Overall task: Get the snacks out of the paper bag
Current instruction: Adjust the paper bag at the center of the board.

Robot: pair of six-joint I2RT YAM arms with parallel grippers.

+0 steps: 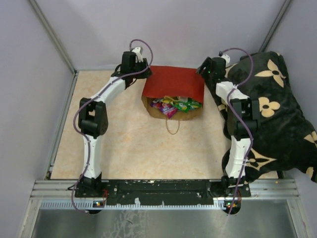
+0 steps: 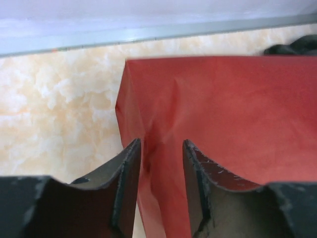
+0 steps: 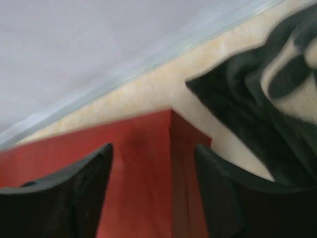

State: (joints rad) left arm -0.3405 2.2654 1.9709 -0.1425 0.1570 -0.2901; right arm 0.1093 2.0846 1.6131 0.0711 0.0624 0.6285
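The red paper bag lies on its side, its brown mouth facing the arms. Small purple and green candy packets show in the mouth; the blue chip bag and yellow box cannot be made out. My left gripper is at the bag's far left corner. In the left wrist view its jaws straddle a creased fold of the red paper. My right gripper is at the far right corner. In the right wrist view it is open, with the bag's corner edge between the fingers.
A tan twine handle trails from the bag's mouth onto the marbled table. A black flowered cushion fills the right side, close to the right arm; it also shows in the right wrist view. Grey walls enclose the back and sides.
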